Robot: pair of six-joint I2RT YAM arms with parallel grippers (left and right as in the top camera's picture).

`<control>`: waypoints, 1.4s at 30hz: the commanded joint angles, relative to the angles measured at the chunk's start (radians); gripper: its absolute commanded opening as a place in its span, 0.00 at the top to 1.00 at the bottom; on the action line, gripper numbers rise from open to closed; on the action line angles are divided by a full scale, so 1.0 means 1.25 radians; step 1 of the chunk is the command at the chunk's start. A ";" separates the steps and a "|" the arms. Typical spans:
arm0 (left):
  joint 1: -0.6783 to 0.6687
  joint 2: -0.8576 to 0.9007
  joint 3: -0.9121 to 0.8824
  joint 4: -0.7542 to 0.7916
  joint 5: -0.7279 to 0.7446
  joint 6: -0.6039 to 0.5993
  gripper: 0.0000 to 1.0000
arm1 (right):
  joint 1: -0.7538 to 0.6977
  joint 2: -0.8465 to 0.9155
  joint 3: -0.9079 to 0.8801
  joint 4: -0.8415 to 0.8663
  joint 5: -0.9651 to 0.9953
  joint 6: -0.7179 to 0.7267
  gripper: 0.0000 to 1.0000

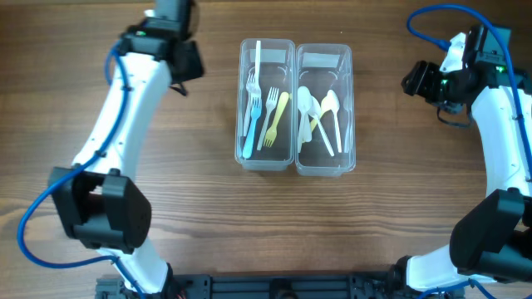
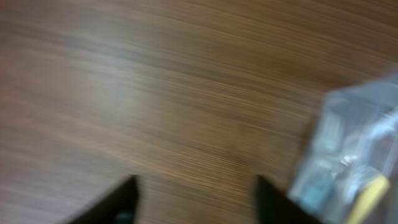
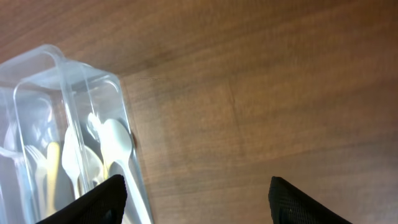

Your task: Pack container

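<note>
Right end effector (image 3: 196,190); cutlery (image 1: 275,116) lengthwise in containers (image 1: 266,164)

Table (image 1: 399,216): we see matt, grained wood.
Containers (image 1: 266,164): clear glossy plastic.
Forks (image 1: 272,116), spoons (image 1: 331,104): smooth plastic, we judge.

Your table (image 1: 83,50) is brown with a streaked wood grain. Both containers are clear: the fork container (image 1: 242,100) shows a blue fork (image 1: 247,137), a yellow fork (image 1: 278,112) and white ones, the spoon container (image 1: 352,100) white spoons (image 1: 320,112). Your left arm (image 1: 125,108) and right arm (image 1: 507,133) are white with black joints and blue cables (image 1: 33,208). The left claw (image 2: 196,199) and right claw (image 3: 196,199) are black.
</note>
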 commanded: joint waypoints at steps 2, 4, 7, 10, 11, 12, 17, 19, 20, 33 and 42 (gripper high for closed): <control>0.074 -0.013 -0.003 -0.020 -0.007 -0.010 0.00 | 0.002 -0.014 0.041 0.013 -0.029 -0.138 0.27; 0.085 -0.013 -0.003 -0.020 -0.007 -0.010 0.00 | 0.002 -0.032 0.070 0.015 -0.058 -0.174 0.27; 0.089 -0.013 -0.003 -0.024 -0.007 -0.010 0.00 | 0.002 -0.091 0.139 0.011 -0.107 -0.212 0.27; 0.088 -0.013 -0.003 -0.024 -0.007 -0.010 0.00 | 0.002 -0.155 0.183 -0.005 -0.110 -0.211 0.26; 0.088 -0.013 -0.003 -0.024 -0.008 -0.010 0.00 | 0.002 -0.188 0.193 -0.005 -0.114 -0.212 0.25; 0.088 -0.013 -0.003 -0.024 -0.007 -0.010 0.00 | 0.002 -0.215 0.194 -0.001 -0.114 -0.211 0.23; 0.088 -0.013 -0.003 -0.024 -0.008 -0.010 0.00 | 0.002 -0.353 0.194 0.021 -0.114 -0.211 0.00; 0.088 -0.013 -0.003 -0.024 -0.008 -0.010 0.00 | 0.002 -0.404 0.194 0.017 -0.114 -0.211 0.00; 0.088 -0.013 -0.003 -0.024 -0.007 -0.010 0.00 | 0.002 -0.425 0.194 0.012 -0.114 -0.208 0.00; 0.088 -0.013 -0.003 -0.024 -0.008 -0.010 0.00 | 0.002 -0.552 0.193 -0.092 -0.090 -0.232 0.00; 0.088 -0.013 -0.003 -0.024 -0.007 -0.010 0.00 | 0.002 -0.606 0.067 0.061 -0.215 -0.230 0.00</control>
